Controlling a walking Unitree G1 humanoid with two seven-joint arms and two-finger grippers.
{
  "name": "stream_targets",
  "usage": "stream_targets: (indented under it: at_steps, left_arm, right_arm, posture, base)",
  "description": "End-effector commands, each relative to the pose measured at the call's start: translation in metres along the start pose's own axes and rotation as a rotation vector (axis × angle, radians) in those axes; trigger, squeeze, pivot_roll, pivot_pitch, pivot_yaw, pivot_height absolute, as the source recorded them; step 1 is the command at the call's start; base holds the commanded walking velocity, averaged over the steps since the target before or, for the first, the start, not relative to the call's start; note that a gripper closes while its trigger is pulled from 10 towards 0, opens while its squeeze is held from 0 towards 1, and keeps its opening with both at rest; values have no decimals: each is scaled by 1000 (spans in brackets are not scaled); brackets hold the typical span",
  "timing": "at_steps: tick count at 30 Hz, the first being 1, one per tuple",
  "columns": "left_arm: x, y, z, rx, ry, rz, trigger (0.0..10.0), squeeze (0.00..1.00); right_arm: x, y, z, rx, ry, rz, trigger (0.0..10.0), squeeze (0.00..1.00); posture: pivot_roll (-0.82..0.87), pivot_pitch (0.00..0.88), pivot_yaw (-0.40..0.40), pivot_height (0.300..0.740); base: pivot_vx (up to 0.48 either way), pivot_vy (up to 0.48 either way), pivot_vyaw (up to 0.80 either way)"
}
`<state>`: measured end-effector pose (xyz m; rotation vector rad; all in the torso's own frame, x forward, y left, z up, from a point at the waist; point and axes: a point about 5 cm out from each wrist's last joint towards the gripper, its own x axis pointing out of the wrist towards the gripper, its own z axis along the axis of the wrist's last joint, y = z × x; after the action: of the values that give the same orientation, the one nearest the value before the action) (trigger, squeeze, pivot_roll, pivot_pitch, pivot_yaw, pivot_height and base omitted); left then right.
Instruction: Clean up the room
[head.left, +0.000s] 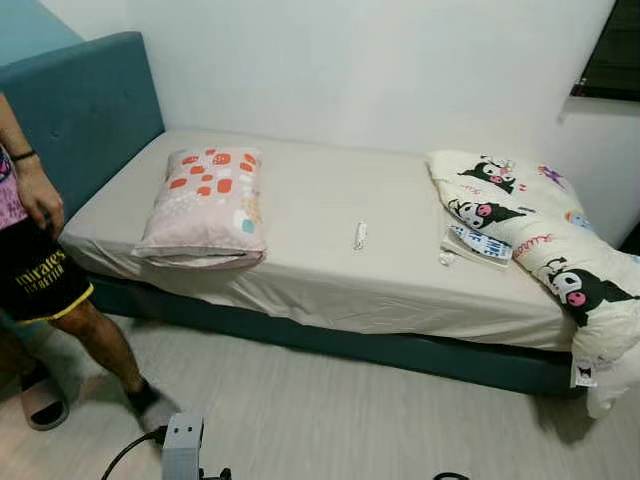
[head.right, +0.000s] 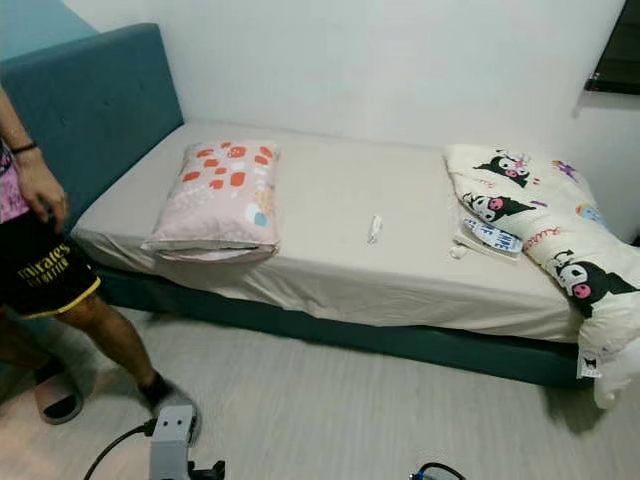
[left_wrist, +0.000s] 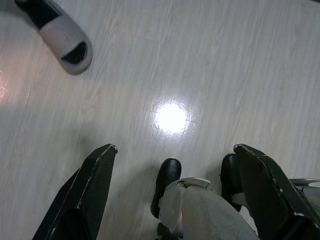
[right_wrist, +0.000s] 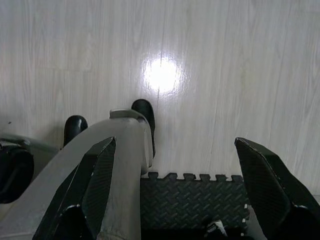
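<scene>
Both grippers' fingers (left_wrist: 95, 190) wide apart, seemingly empty

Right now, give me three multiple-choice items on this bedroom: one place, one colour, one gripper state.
1. Where does the pink pillow with red-orange patches lie?
A. on the floor
B. on the bed near the headboard
C. under the quilt

2. What colour is the padded bed frame?
A. teal
B. brown
C. white

3. How do the left gripper fingers stand?
A. shut on a cloth
B. shut empty
C. open, empty

Answers: B, it rests on the beige sheet by the headboard; A, headboard and base are teal; C, its fingers are spread over bare floor.
</scene>
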<state>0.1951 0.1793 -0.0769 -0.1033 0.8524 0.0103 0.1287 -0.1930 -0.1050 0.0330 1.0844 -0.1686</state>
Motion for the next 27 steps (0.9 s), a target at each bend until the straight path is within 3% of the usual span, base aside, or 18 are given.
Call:
stream_targets:
  at_steps: [1,14,21,27]
  left_arm:
    - [0,-4,-4,0,12,-3,10000,0]
    - [2,-4,5,53,7,-33,10000,0]
    - [2,-1,5,-1,11,-32,10000,0]
    - [0,-1,-1,-4,27,-34,10000,0]
  right_arm:
    - [1,1,3,18,-8,-3,10000,0]
    - [0,8,0,54,0,25,10000,0]
    - [0,10,1,48,-6,46,10000,0]
    - [0,8,0,48,-8,31,10000,0]
  posture:
    - [109,17,-51,740]
    - [113,29,-12,740]
    - [125,29,-22,740]
    - [128,36,-28,740]
  base:
    - [0,0,0]
    - [0,0,0]
    - [0,-378,0]
    - [0,-431,796]
